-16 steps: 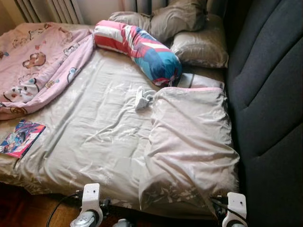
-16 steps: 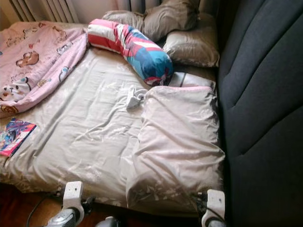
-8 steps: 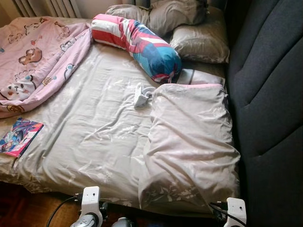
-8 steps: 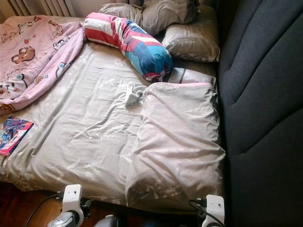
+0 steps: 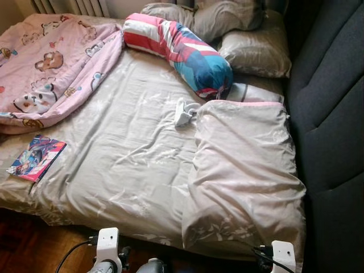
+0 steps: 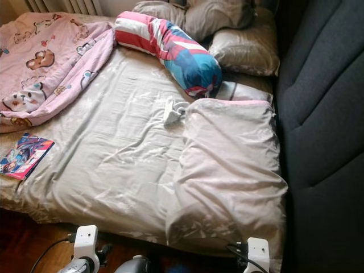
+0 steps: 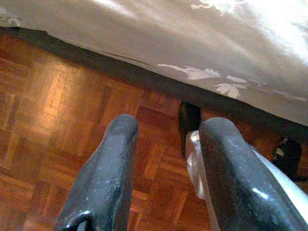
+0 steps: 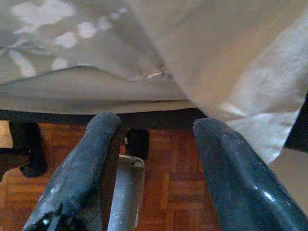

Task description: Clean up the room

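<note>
Bed [image 5: 131, 165] seen from its near edge, the robot standing at the bedside with both arms low. The grey sheet lay wrinkled across the whole mattress, which suggested the bed was unmade and awaiting tidying. A grey cloth [image 5: 244, 170] lay at the near right, against the dark upholstered panel [image 5: 330, 114] that ran along the right side; it sat lengthwise and slightly overhung the near edge. Two grey pillows [image 5: 250, 48] rested at the far right, where pillows would normally belong. A striped bolster [image 5: 182, 51] in red, white and blue lay diagonally across the far part, one end touching the near cloth's far corner. A small crumpled white cloth [image 5: 185, 111] lay on the sheet just left of that grey cloth. The pink cartoon blanket [image 5: 51, 68] was bunched at the far left, probably thrown back. A colourful book [image 5: 37, 157] lay flat at the near left edge of the mattress, well apart from everything else.

The left pincer [image 7: 163, 168] hung below the mattress edge over the parquet floor [image 7: 43, 110], fingers parted and holding nothing. The right pincer [image 8: 154, 163] hung likewise under the overhanging cloth, released and empty. Neither touched the bedding; no item had yet been chosen for tidying.
</note>
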`<state>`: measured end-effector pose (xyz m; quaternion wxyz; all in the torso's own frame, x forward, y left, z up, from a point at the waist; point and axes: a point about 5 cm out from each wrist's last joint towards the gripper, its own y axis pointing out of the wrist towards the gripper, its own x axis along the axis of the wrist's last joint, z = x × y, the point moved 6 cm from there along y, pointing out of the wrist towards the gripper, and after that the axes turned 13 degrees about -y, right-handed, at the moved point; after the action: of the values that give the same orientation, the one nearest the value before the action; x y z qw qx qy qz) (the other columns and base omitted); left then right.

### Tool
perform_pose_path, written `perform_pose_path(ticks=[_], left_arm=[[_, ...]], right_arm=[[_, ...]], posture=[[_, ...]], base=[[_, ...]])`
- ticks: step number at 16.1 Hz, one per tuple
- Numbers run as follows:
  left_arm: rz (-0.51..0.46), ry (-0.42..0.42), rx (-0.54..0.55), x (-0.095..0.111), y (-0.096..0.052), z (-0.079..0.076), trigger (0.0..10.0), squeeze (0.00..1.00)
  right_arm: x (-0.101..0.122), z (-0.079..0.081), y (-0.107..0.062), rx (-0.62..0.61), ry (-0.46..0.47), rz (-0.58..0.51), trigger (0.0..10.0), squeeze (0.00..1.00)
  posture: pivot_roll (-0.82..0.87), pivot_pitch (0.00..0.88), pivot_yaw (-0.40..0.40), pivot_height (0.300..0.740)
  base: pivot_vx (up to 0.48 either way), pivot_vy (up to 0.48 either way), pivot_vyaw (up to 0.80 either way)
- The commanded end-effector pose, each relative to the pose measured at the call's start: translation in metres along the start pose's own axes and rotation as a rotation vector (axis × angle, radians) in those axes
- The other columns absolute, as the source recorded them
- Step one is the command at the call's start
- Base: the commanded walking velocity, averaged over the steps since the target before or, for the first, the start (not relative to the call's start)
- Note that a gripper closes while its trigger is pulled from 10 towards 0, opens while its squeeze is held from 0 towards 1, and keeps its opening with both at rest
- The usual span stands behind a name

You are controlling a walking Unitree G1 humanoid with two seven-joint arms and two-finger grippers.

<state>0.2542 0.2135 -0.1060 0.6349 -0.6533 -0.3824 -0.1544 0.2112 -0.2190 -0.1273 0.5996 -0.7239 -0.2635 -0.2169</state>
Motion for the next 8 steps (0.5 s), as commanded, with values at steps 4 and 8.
perform_pose_path(ticks=[4,8], left_arm=[[0.03,0.006,0.027,-0.0116,-0.0029,0.0082,10.0,0.0],[0.026,0.0,0.021,-0.0108,-0.0022,0.0039,10.0,0.0]], right_arm=[[-0.0148,0.0071,-0.003,0.025,0.0,0.047,10.0,0.0],[-0.0166,0.009,-0.0035,0.03,0.0,0.053,10.0,0.0]], posture=[[0.03,0.215,0.023,0.74],[0.03,0.207,0.025,0.74]], base=[[0.0,0.313,0.0],[0.0,0.33,0.0]])
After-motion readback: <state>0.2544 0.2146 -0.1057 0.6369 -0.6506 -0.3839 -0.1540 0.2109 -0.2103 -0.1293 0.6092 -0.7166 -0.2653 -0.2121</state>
